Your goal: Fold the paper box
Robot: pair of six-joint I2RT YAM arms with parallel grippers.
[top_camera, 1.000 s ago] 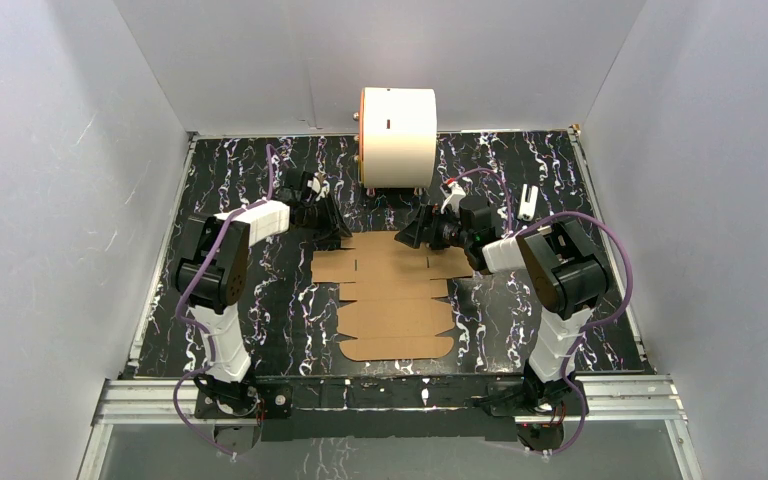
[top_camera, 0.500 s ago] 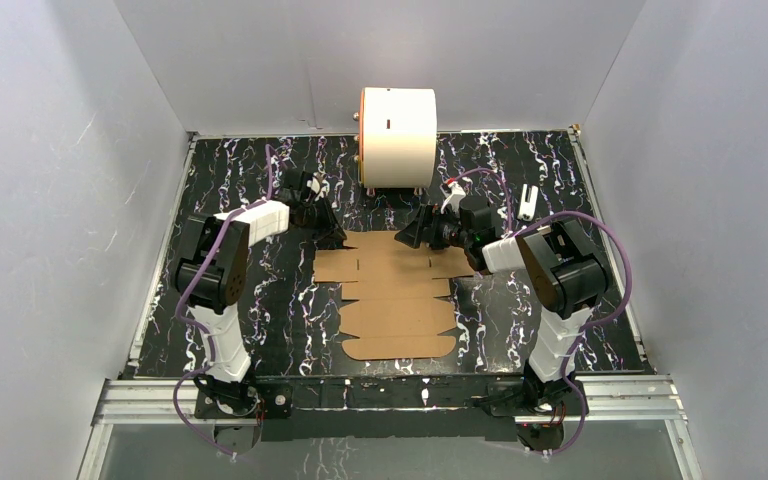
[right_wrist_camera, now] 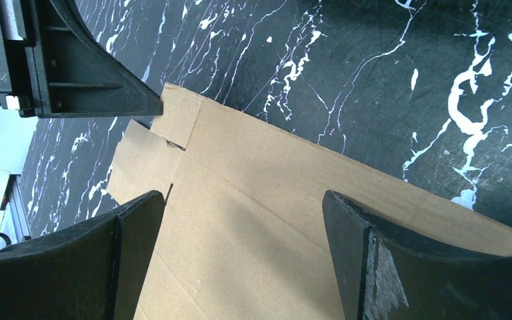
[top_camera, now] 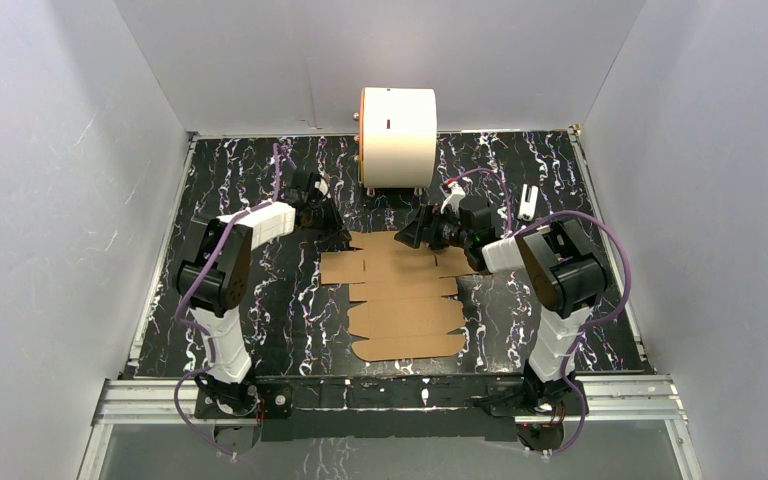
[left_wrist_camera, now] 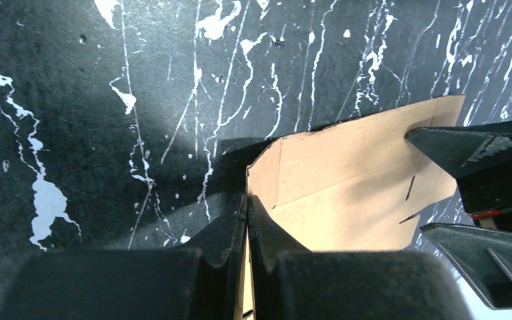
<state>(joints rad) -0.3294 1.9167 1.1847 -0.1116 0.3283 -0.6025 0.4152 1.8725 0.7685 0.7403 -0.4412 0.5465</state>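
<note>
**Left end effector clamps the sheet's far-left corner**

Top view: the paper box (top_camera: 400, 300), not yet folded and just a flat die-cut sheet, lies on the dark marbled surface (top_camera: 290, 330) between the two arms, in front of a white cylinder (top_camera: 398, 137). The left end effector (top_camera: 334, 233) sits at the sheet's far-left corner, and the right end effector (top_camera: 412, 233) hovers over the far edge. Over the last second the sheet has slid a little toward the right arm and now lies slightly askew.

Left wrist view: the fingers have just closed, pinching the cardboard edge between them. The gripped corner seems raised, with a shadow beneath it.

Right wrist view: the jaws stand wide apart, straddling a panel and holding nothing. Whether the tips touch the cardboard cannot be told.

With one corner secured, the first fold can probably begin, though the sheet's shift suggests it may drag rather than crease.
</note>
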